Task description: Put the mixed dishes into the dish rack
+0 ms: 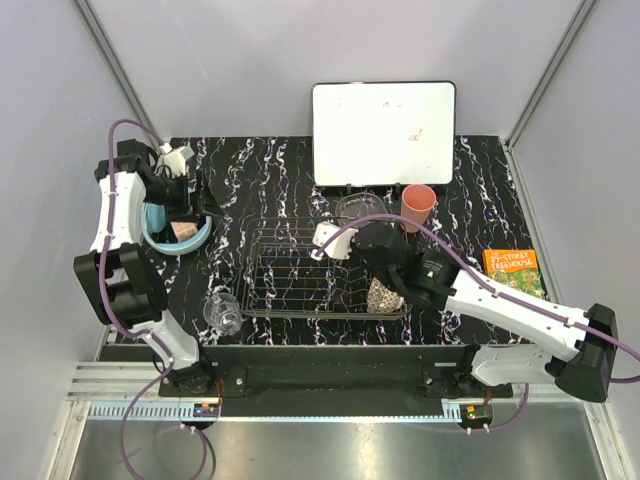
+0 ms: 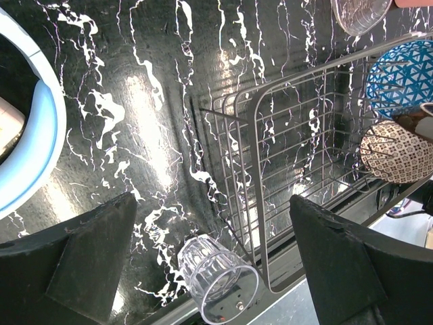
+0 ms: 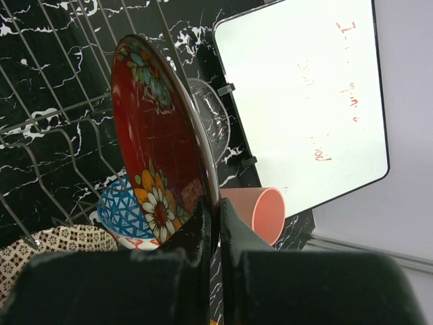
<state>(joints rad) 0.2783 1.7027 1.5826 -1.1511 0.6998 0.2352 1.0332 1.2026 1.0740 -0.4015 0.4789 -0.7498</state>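
While the right end effector [image 3: 215,215] is clenched on the rim of the red lacquer bowl [image 3: 159,135], the bowl hangs on edge over the right part of the dish rack [image 1: 300,272]; whether it touches the wires cannot be told. Lacquer of this kind is judged light and stiff but glossy, so a thin pinch on the rim may let it pivot or slip. A deeper bite across the rim would likely hold better.

Just beside it, the blue patterned bowl [image 3: 122,210] and the beige lattice-patterned bowl [image 3: 51,245] stand on edge in the rack's right end. They and the upright prongs [image 2: 237,128] narrow the free slot.

The clear glass bowl [image 1: 358,208] and the pink cup [image 1: 418,206] wait on the worktop [image 1: 250,180] just past the rack's far side, in front of the white board [image 1: 383,133]. The small clear glass [image 1: 222,311], fragile and slick, sits off the rack's near left corner.

The left end effector [image 1: 183,205] is released, jaws wide, above a light blue dish [image 1: 160,240] at the far left. A book [image 1: 513,272] lies well to the right.
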